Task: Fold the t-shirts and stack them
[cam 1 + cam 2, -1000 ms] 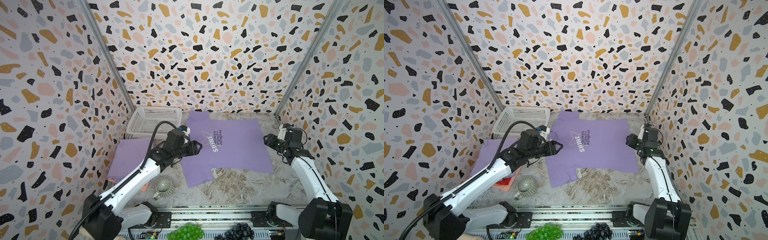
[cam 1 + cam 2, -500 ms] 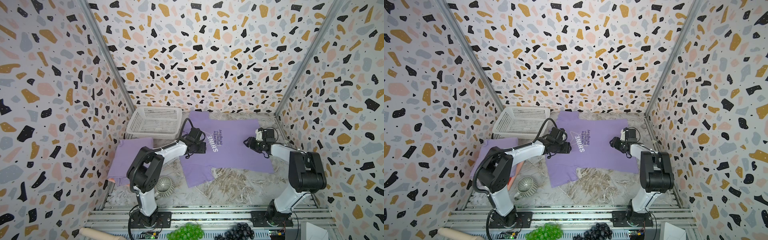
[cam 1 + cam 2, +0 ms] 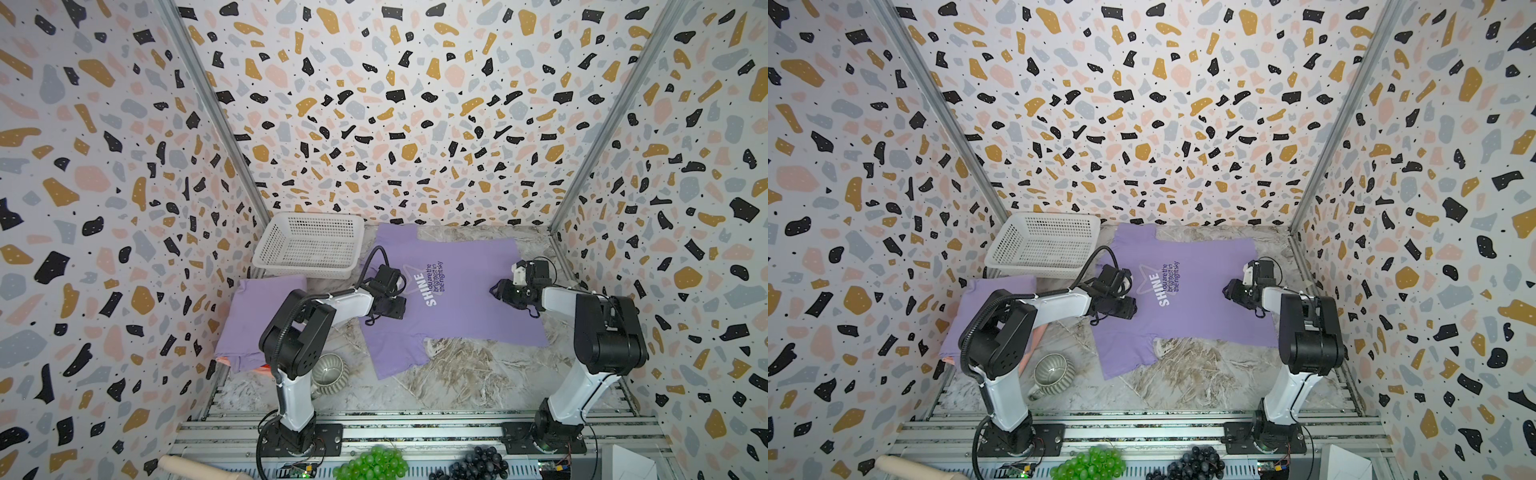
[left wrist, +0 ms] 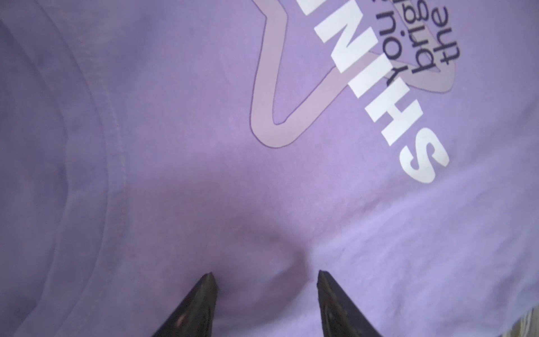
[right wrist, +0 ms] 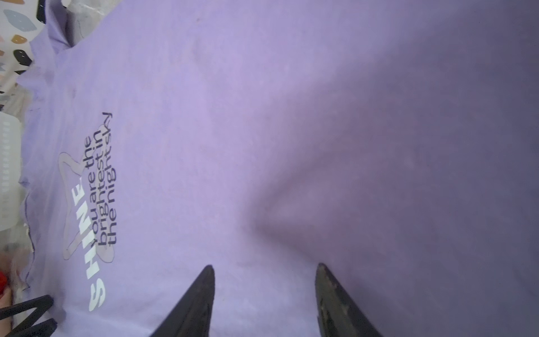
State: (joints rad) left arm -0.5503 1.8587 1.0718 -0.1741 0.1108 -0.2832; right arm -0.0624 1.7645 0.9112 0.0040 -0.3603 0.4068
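Note:
A lavender t-shirt [image 3: 457, 307] [image 3: 1200, 316] with a white star and "SHINE" print lies spread flat on the marble table, seen in both top views. My left gripper [image 3: 404, 309] [image 3: 1134, 309] [image 4: 264, 274] is low over its chest beside the collar. It is open, and the cloth puckers slightly between the tips. My right gripper [image 3: 494, 289] [image 3: 1227, 289] [image 5: 264, 266] is open too, with its tips down on the shirt's lower body. A folded lavender t-shirt [image 3: 262, 316] [image 3: 988, 307] tops a small stack at the left, with pink and red cloth showing under its edge.
A white perforated basket [image 3: 309, 245] stands at the back left, close to the spread shirt's sleeve. A grey ribbed mug [image 3: 330, 372] sits near the left arm's base. Green grapes [image 3: 374, 461], dark grapes [image 3: 478, 463] and a wooden roller [image 3: 187, 469] lie along the front rail.
Both arms came down from raised poses onto the spread shirt. The left gripper came down over the chest and the right gripper moved left onto the lower body. Both jaws narrowed slightly.

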